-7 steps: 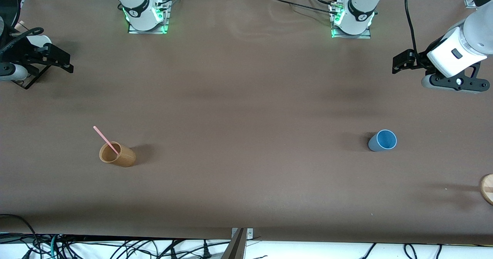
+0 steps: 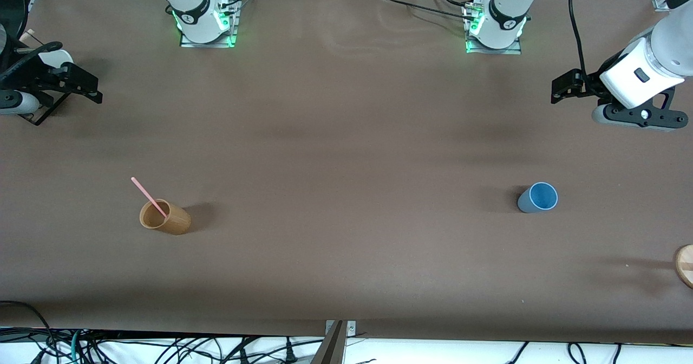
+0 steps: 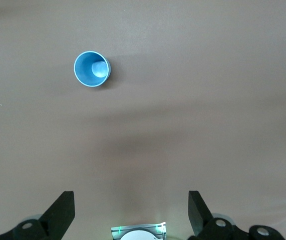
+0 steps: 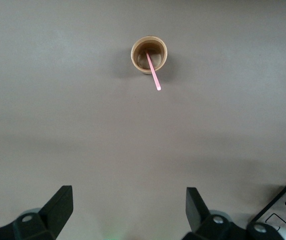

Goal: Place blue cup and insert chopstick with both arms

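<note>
The blue cup [image 2: 537,197] stands upright on the brown table toward the left arm's end; it also shows in the left wrist view [image 3: 91,69]. The pink chopstick [image 2: 148,196] leans in a tan-brown cup [image 2: 164,217] toward the right arm's end; both show in the right wrist view, the chopstick [image 4: 154,75] in the brown cup [image 4: 149,54]. My left gripper [image 2: 563,89] is open and empty, up over the table at the left arm's end, apart from the blue cup; the left wrist view [image 3: 131,210] shows it wide open. My right gripper [image 2: 92,88] is open and empty at the right arm's end, as the right wrist view [image 4: 128,205] shows.
A black rack [image 2: 38,109] with white cups stands under the right gripper at the table's end; its corner shows in the right wrist view [image 4: 285,207]. A round wooden thing [image 2: 685,265] lies at the table edge at the left arm's end. The arm bases [image 2: 204,23] [image 2: 494,28] stand farthest from the front camera.
The right gripper has not moved. The left arm, both cups and the chopstick have not moved.
</note>
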Robot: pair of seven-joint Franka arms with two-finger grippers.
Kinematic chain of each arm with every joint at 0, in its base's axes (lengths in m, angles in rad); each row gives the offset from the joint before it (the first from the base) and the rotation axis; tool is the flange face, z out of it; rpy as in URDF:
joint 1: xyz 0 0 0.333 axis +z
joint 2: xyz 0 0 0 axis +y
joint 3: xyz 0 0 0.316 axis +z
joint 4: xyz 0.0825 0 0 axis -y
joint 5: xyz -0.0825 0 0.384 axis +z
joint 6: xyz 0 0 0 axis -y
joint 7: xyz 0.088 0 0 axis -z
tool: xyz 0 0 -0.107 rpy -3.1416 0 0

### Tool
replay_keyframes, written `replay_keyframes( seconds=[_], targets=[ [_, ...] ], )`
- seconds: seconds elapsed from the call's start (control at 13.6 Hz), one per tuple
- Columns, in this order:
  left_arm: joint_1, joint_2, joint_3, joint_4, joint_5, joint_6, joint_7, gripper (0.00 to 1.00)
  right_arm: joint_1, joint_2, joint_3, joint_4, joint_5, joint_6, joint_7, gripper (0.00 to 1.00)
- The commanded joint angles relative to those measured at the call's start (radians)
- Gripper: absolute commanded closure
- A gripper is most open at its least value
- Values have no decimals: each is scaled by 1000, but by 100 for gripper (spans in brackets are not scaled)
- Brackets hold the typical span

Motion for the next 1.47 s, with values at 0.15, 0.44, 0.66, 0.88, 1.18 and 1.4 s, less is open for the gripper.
replay_keyframes(
  seconds=[0.15,0.44,0.66,0.88,1.18,1.4],
  targets=[
    [-6,13,8,30,-29,-12,18,0,-4,2,3,11,-12,4,17,0],
    [-6,13,8,31,-29,-12,20,0,-19,3,1,11,-9,4,15,0],
    [-6,15,8,30,-29,-12,20,0,-30,2,0,11,-9,-7,11,0],
    [-4,15,8,30,-29,-12,20,0,-32,3,1,11,-13,-7,12,0],
    [2,13,8,30,-29,-12,20,0,-32,10,0,6,-13,-11,5,0],
    [-1,15,8,30,-29,-12,20,0,-38,10,0,6,-13,-2,2,0]
  ],
)
